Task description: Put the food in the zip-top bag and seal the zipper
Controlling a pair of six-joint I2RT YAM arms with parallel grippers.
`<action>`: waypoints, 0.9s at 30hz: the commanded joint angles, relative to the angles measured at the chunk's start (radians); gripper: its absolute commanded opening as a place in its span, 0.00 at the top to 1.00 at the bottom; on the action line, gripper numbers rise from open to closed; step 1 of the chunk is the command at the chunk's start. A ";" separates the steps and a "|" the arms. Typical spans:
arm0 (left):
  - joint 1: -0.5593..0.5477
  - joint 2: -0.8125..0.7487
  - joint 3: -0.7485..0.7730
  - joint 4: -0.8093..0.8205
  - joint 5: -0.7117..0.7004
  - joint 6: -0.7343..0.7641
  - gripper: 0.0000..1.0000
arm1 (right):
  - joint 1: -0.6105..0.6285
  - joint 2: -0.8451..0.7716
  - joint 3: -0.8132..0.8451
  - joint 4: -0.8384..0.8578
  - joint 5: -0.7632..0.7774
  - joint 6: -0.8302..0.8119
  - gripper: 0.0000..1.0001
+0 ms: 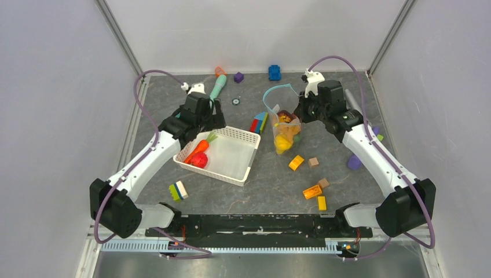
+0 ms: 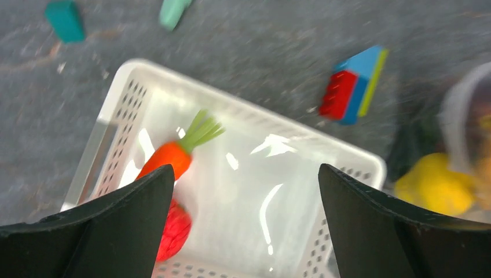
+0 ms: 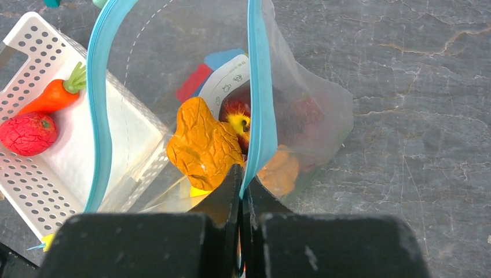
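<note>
While pinching zipper (image 3: pixel 259 87): bag mouth up

Top: right gripper (image 1: pixel 302 110) clamped on zip-top bag (image 1: pixel 285 138) rim, narrow floor (image 1: pixel 266 174) gap to basket (image 1: pixel 243 177). Left wrist: left gripper (image 2: pixel 244 171) spread wide above carrot (image 2: pixel 168 159). Right wrist: zipper in closed jaws, food (image 3: pixel 202 145) inside bag.

White basket (image 1: pixel 231 159), scattered building blocks (image 1: pixel 296 163)

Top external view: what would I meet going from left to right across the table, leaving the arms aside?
Striped block, carrot in the white basket, zip-top bag, small wooden cube, purple toy.
</note>
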 commanded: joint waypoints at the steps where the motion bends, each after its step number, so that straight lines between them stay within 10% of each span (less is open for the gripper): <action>1: 0.040 -0.027 -0.072 -0.126 -0.074 -0.094 0.00 | 0.001 -0.024 -0.002 0.038 -0.019 -0.004 0.99; 27: 0.057 0.174 -0.201 -0.278 -0.081 -0.181 0.00 | 0.001 -0.009 -0.012 0.042 -0.008 -0.008 0.99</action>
